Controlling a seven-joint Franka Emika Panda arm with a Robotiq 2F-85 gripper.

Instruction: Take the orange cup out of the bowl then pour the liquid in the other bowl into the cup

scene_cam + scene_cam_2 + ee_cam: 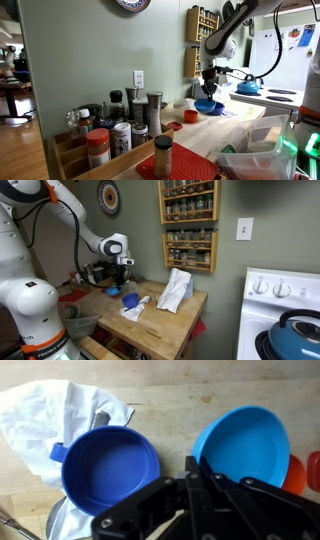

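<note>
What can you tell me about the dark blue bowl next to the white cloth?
The dark blue bowl is round and looks like smooth plastic. A small lighter blue tab sticks out from its rim. In the wrist view it stands upright and is seen from above. Nothing solid lies inside, and whether it holds clear liquid cannot be told. It rests on the wooden table, with one side up against the crumpled white cloth. The lighter blue bowl is held in the air by the gripper beside it, with a strip of wood between them.
</note>
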